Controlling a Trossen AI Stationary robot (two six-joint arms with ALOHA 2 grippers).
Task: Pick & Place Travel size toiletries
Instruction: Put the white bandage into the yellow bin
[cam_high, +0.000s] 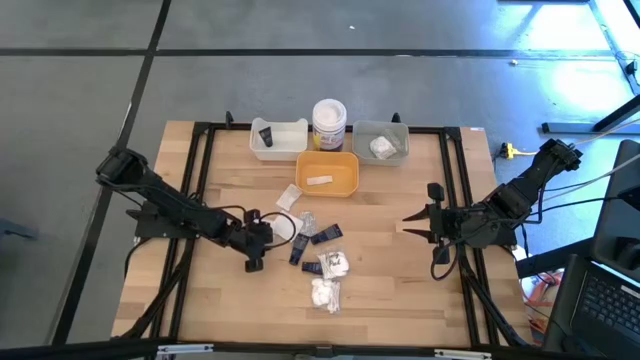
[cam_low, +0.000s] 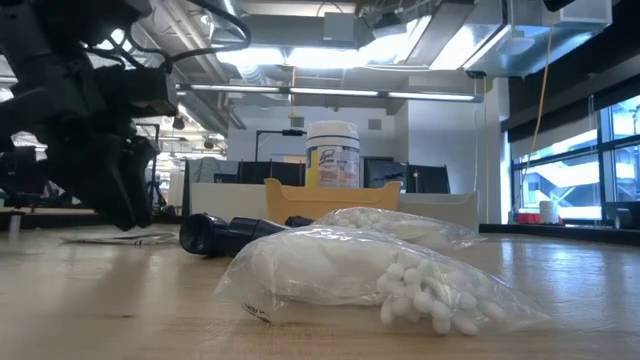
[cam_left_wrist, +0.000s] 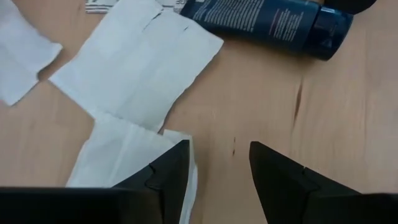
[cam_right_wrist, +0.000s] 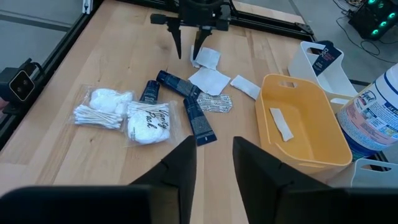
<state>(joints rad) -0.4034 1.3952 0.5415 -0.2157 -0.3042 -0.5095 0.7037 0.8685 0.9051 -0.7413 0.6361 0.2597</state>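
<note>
toiletries (cam_high: 318, 262) before yellow tray (cam_high: 328, 174), jar (cam_high: 328, 124)

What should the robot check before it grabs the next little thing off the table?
1. Left end effector open with nothing between its fingers: ok.
2. Left end effector lined up over a white sachet: not ok, one finger sits on a sachet's edge and bare wood shows in the gap.
3. Yellow tray has room: ok, only one sachet inside.
4. Right end effector away from the pile: ok, it hangs at the table's right side.
5. Black tubes lying loose, not stacked: ok.
</note>
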